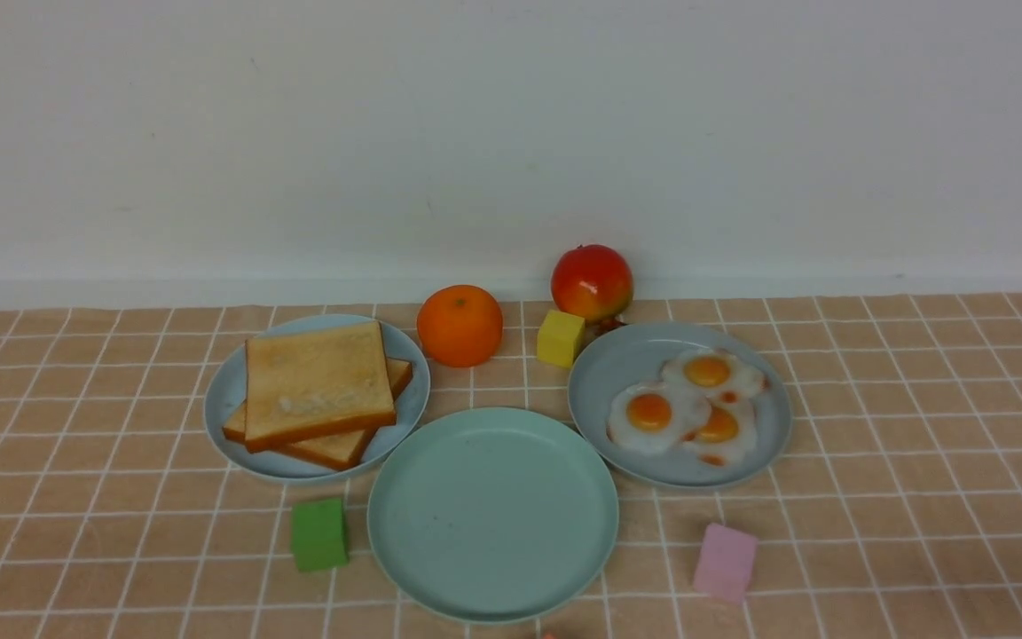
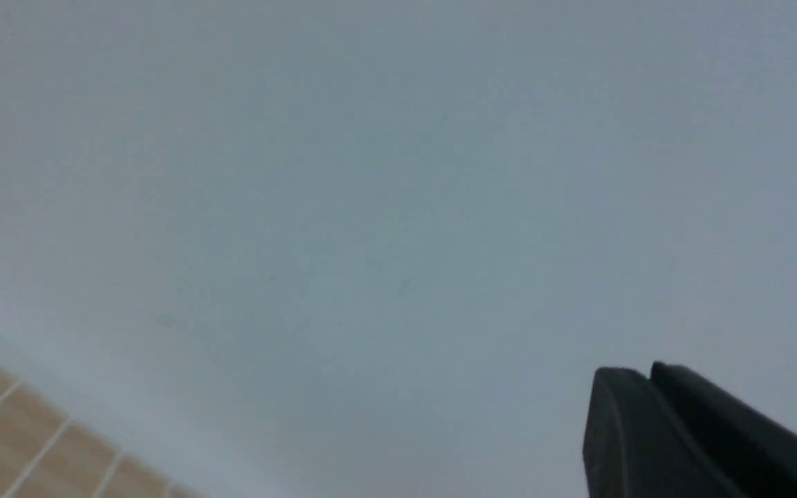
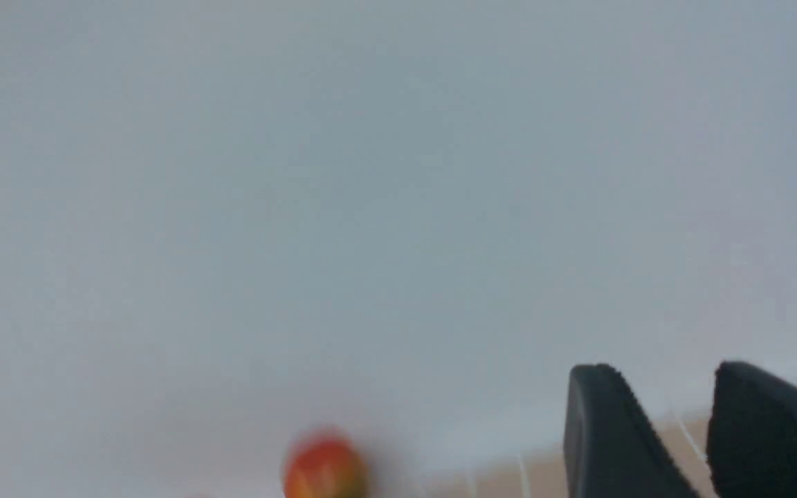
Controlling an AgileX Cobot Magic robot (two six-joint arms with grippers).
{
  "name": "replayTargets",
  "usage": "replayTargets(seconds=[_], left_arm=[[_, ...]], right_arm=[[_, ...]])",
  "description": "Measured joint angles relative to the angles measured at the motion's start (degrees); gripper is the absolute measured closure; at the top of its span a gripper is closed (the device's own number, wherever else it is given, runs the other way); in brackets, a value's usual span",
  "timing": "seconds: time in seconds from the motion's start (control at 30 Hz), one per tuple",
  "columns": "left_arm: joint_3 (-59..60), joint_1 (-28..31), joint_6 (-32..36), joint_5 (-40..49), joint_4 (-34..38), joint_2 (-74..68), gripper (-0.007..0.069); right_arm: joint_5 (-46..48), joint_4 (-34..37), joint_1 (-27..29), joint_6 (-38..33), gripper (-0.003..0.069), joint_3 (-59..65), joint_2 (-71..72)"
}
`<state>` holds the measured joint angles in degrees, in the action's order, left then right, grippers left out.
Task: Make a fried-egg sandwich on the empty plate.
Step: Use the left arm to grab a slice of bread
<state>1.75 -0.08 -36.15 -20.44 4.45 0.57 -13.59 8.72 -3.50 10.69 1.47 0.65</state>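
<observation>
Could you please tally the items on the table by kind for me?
Plates: 3
Toast slices: 2
Fried eggs: 3
Cubes: 3
Fruits: 2
Total: 13

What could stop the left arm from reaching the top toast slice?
Likely nothing, so yes: the top toast slice lies uncovered on the pale blue plate, on the robot's left. The left gripper is shut, though.

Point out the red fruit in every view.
Front view: red fruit at the back by the wall, behind the yellow block.
Left wrist view: not in it.
Right wrist view: red fruit, blurred, at the wall's foot.
Shared landmark: the tan tiled cloth.
</observation>
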Motion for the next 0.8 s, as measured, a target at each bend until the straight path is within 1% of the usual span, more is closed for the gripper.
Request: replayTargets(seconds=[0.07,0.1,0.13,0.23,0.33,0.37,0.4,0.47,0.6,0.63,0.67,0.7,0.73,0.77,0.8], left_arm=[[-0.3,0.0,-1.9,-4.9,0.5,0.0,0.0575],[-1.3,0.0,-2.4,-5.6,0.6,0.0,0.0573],[-2.6,0.0,-2.6,-5.6,0.7,0.0,0.0573],[-10.5,0.0,-3.0,-3.9,0.9,-0.5,0.0568],[-20.7,0.0,-3.2,-2.1,0.9,-5.1,0.0566],[-21.4,0.0,-3.2,-1.6,0.9,-6.1,0.0566],[-26.4,0.0,-3.2,0.5,0.9,-9.1,0.0564],[-32.8,0.0,-3.2,6.6,0.8,-14.1,0.056],[-43.5,0.0,-3.2,27.8,0.0,-26.3,0.0554],[-44.3,0.0,-3.2,29.9,-0.1,-27.6,0.0554],[-46.6,0.0,-3.2,37.0,-1.0,-32.7,0.0554],[-47.2,0.0,-2.8,40.6,-2.0,-35.9,0.0554],[-47.3,0.0,-2.6,41.2,-2.2,-36.5,0.0552],[-47.5,0.0,-1.2,45.2,-4.4,-40.4,0.055],[-47.5,0.0,-0.8,46.2,-5.1,-41.5,0.055]], right_arm=[[-3.0,0.6,0.0,0.8,0.0419,-1.4,0.0],[-3.1,0.8,0.0,0.9,0.0419,-2.5,-0.1],[-3.1,1.0,0.0,1.1,0.0419,-3.7,-0.2],[-2.4,1.9,0.0,1.3,0.0419,-12.8,-3.9],[-0.7,2.0,0.0,1.3,0.0419,-23.2,-10.6],[-0.3,2.0,0.0,1.3,0.0419,-23.9,-11.1],[1.2,2.0,0.0,1.3,0.0419,-29.5,-15.2],[5.9,2.0,0.0,1.3,0.0419,-37.0,-21.0],[20.5,1.8,0.0,1.3,0.0419,-47.6,-32.1],[22.9,1.6,0.0,1.3,0.0419,-48.3,-33.2],[28.3,0.2,0.0,1.1,0.0419,-50.5,-38.0],[31.3,-0.8,0.0,0.8,0.0419,-50.9,-39.8],[31.8,-1.1,0.0,0.7,0.0419,-51.0,-40.6],[35.4,-2.6,0.0,0.2,0.0419,-51.0,-43.3],[36.4,-2.9,0.0,0.2,0.0419,-51.0,-44.0]])
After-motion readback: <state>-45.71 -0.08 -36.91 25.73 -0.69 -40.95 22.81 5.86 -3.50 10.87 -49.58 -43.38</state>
